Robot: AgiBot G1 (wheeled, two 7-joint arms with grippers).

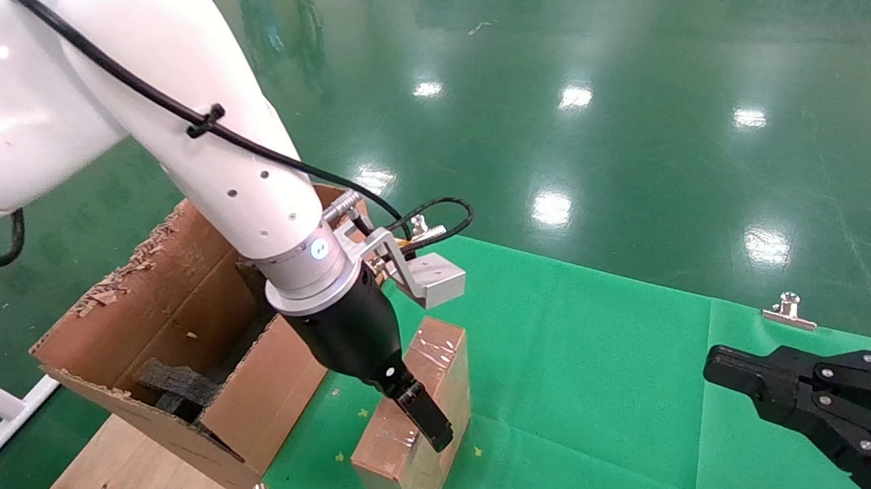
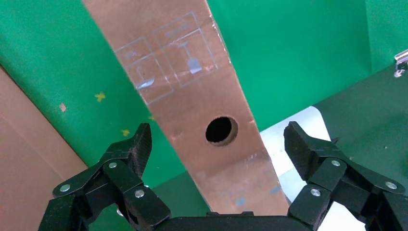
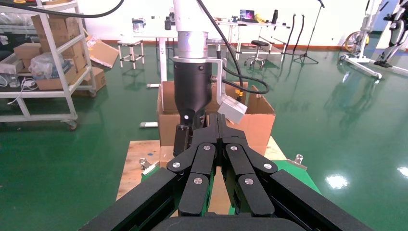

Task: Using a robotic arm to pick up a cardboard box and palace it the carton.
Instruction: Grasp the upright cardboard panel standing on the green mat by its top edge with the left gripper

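Green mat [image 1: 586, 375], cardboard box [image 2: 192, 96] seemingly between spread left hand [image 2: 216, 144] fingers

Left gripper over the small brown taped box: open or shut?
Open. The left gripper has its black fingers spread either side of the small brown taped box.

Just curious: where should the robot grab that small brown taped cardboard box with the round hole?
Probably from above, pinching the long sides of the small brown taped cardboard box near its round hole. It is narrow, and the open left gripper already straddles it.
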